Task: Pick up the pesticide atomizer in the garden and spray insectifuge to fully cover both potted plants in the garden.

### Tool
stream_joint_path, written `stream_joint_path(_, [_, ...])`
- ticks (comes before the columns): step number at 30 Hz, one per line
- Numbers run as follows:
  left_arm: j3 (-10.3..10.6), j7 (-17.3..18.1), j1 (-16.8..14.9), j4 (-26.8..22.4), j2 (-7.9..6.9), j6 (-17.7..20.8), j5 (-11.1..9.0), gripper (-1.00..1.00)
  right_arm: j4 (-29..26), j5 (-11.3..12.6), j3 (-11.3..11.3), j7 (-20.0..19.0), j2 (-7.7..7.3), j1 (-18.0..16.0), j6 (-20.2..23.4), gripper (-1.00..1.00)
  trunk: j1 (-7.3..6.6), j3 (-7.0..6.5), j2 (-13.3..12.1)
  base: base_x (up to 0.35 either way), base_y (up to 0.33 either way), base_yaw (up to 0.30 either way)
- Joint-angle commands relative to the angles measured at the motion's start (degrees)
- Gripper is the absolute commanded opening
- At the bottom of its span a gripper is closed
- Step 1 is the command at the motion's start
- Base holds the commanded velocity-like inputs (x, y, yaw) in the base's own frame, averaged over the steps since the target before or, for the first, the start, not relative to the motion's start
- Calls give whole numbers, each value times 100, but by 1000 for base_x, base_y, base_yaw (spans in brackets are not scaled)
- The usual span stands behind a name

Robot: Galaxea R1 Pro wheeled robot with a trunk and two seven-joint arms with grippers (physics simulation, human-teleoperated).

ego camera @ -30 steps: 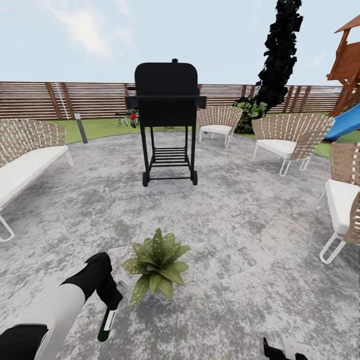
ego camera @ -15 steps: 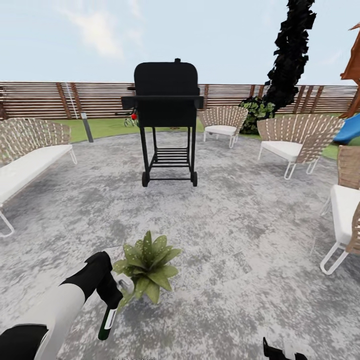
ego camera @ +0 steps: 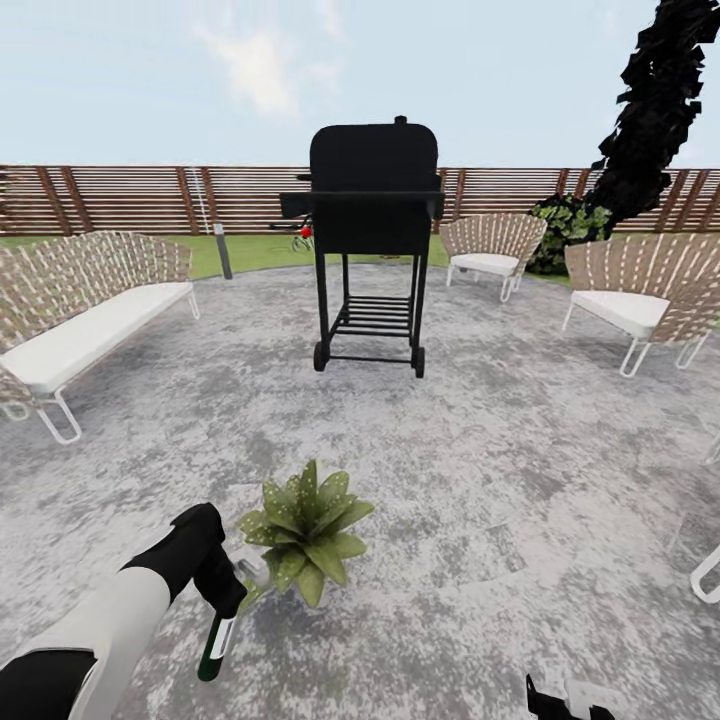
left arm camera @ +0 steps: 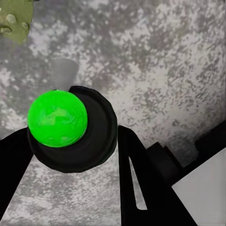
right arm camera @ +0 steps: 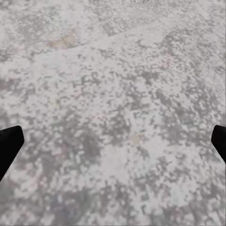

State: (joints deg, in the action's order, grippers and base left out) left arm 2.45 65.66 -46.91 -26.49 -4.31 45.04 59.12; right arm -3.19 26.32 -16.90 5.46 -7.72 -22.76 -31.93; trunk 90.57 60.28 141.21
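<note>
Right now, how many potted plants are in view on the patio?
1. The potted plant sits on the grey patio just ahead of the left gripper, which holds the pesticide atomizer. A second may lie outside these views.

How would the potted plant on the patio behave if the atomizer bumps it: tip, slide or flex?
Probably flex first: the potted plant spreads pointed leaves well past its base, so they take contact. Low and wide, so likely to slide on the patio rather than tip. The pesticide atomizer hangs from the left end effector right beside it.
</note>
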Motion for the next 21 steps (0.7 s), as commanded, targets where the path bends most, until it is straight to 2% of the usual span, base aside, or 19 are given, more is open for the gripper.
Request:
stream_joint_path(1, [26,42,-2,-20,-2,48,21,-100,-5,23,-50,34,-1,0,-6,100,1,6,2,160,-75,147])
stream_joint_path(2, [37,47,-18,-37,9,54,17,-100,-5,23,-50,34,-1,0,-6,100,1,6,2,88,-41,76])
stream_joint_path(4, [56,59,-107,-55,182,82,32,-100,-6,23,-50,34,-1,0,-6,100,1,6,2,25,-12,22])
stream_joint_path(6, [54,69,-288,-51,261,96,35,-100,-5,23,-50,34,-1,0,-6,100,1,6,2,6,-3,5])
stream_joint_path(9, [64,264,-713,30,291,169,40,-100,-6,23,-50,33,-1,0,-6,100,1,6,2,1,0,1])
stream_joint_path(11, [77,545,-869,43,272,443,156,-100,-6,23,-50,33,-1,0,-6,100,1,6,2,0,0,0])
stream_joint_path(15, [90,687,-910,47,230,596,412,-100,-6,23,-50,33,-1,0,-6,100,1,6,2,0,0,14])
stream_joint_path(18, [105,694,-856,52,266,603,673,-100,-6,23,-50,33,4,0,-6,100,1,6,2,0,0,225])
stream_joint_path(21, [99,695,-847,53,280,604,719,-100,-6,23,-50,34,7,0,-6,100,1,6,2,0,0,273])
